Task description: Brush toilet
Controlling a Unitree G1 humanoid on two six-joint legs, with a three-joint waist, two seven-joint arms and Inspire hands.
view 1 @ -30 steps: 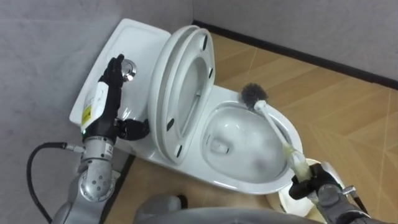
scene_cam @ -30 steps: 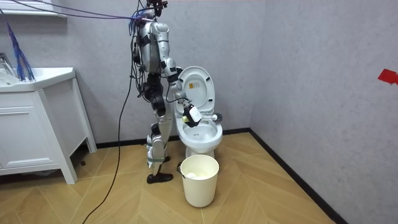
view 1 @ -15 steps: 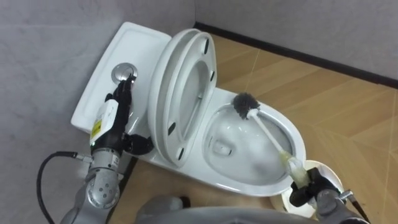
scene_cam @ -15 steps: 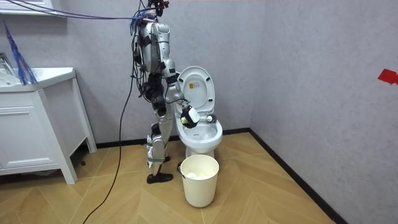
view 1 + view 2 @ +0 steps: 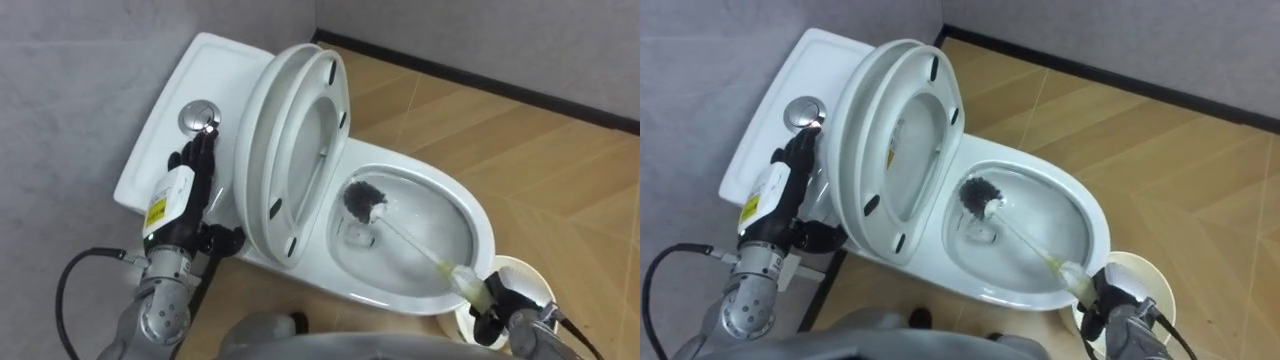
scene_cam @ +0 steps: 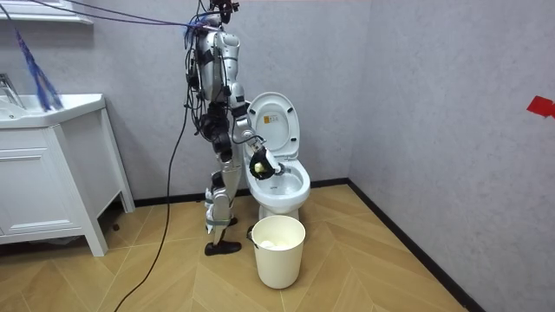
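The white toilet (image 5: 470,215) has its lid and seat (image 5: 290,130) raised against the tank. A toilet brush with a dark bristle head (image 5: 363,200) reaches down into the bowl, with the head near the water at the bottom. Its pale handle (image 5: 425,255) slants to the lower right. There my right hand (image 5: 497,308) is shut on its grip, over the bowl's near rim. My left hand (image 5: 187,180) rests against the tank's side, fingers straight and pointing up at the chrome flush button (image 5: 198,119) just beyond them. In the room view I stand upright beside the toilet (image 6: 279,178).
A white bucket (image 6: 278,251) stands on the wooden floor just in front of the toilet, its rim (image 5: 527,276) under my right hand. Grey walls close in behind the tank. A white sink cabinet (image 6: 52,173) stands at the room view's left.
The brush head came off the bowl's far rim and went down into the bowl. My left hand slid back from the flush button and a little down the tank.
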